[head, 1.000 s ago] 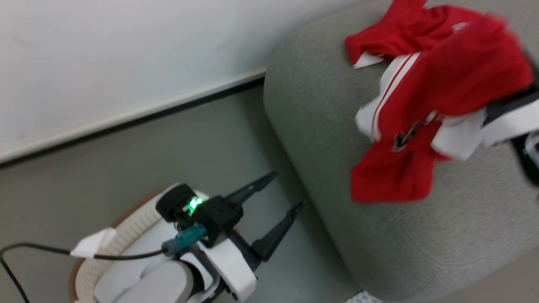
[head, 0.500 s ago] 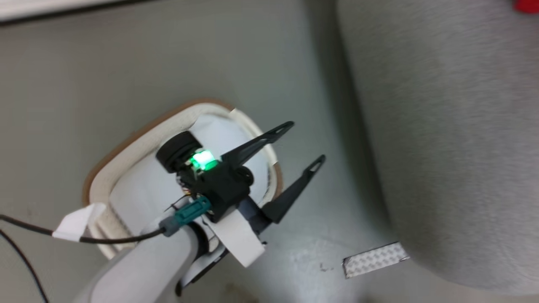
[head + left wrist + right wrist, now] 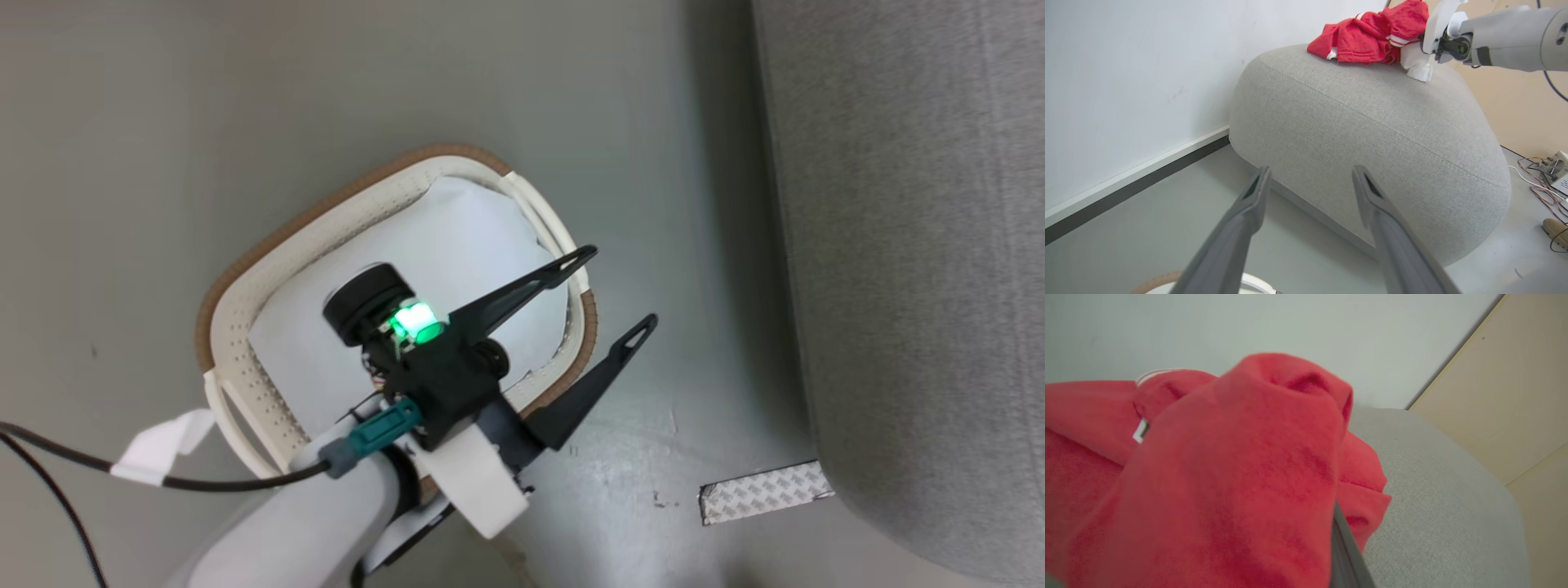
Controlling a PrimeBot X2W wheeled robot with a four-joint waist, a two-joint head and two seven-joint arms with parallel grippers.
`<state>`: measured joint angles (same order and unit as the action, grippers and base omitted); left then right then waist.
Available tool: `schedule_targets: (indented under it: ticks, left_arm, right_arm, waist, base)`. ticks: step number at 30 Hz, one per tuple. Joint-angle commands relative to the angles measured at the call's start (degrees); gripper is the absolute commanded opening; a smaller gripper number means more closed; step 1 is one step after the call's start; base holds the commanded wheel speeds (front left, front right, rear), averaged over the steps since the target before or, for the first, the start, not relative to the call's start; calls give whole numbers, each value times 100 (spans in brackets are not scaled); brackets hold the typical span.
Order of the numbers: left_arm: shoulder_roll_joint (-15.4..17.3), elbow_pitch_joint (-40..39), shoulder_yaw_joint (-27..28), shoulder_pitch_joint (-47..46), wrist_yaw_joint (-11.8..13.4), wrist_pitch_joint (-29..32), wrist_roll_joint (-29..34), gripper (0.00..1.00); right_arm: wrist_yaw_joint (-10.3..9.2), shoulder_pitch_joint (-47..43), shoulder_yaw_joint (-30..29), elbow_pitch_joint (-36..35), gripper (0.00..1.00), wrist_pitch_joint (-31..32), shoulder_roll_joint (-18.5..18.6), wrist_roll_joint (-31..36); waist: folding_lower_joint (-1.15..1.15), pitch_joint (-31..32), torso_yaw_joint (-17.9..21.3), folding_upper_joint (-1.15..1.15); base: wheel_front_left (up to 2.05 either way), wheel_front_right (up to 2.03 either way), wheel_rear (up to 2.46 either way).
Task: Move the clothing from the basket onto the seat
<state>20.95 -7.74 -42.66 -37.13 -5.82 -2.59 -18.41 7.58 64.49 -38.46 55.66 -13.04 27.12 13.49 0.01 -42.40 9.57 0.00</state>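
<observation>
Your left gripper (image 3: pixel 619 286) hangs spread wide above the basket (image 3: pixel 245 278) — the right gripper (image 3: pixel 1346 555) is buried in clothing (image 3: pixel 1367 38) on the seat (image 3: pixel 1372 122), so you cannot tell its grip.

1. A smooth grey-green floor (image 3: pixel 163 122), scuffed pale in one patch.
2. A short strip of silvery patterned tape (image 3: pixel 766 492) stuck flat on that floor (its pattern looks like small diamonds).
3. A plain white wall (image 3: pixel 1126 81), with a white-and-dark skirting band (image 3: pixel 1139 175) along its foot.
4. A beige panel (image 3: pixel 1506 396) meeting the wall at a slanted edge.
5. Thin coloured wires (image 3: pixel 1541 190) tangled on the floor, beside a small pale box (image 3: pixel 1559 168).
</observation>
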Motion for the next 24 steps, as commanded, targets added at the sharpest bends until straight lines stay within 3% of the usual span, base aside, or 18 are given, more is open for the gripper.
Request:
schedule_targets:
  ticks: [1,10,17,24]
  left_arm:
    - [126,-35,48,131,43,29,-60,100]
    - [242,-7,245,473,260,-13,-341,100]
    - [236,239,530,1010,542,-301,-731,100]
    - [267,653,827,1584,838,-657,-1040,100]
  right_arm:
    - [-17,-128,-76,63,100,-47,-147,205]
    - [-17,-605,366,-234,100,-211,-983,355]
    - [-17,-2006,1404,-1864,100,-206,-1759,-536]
    - [-17,-3401,2313,-3113,100,-207,-1975,-1258]
  waist:
    - [-1,154,109,0]
    - [-1,970,456,0]
    - [-1,1890,627,0]
    - [-1,2649,483,0]
  base:
    - [0,0,0]
    - [0,0,0]
    - [0,0,0]
    - [0,0,0]
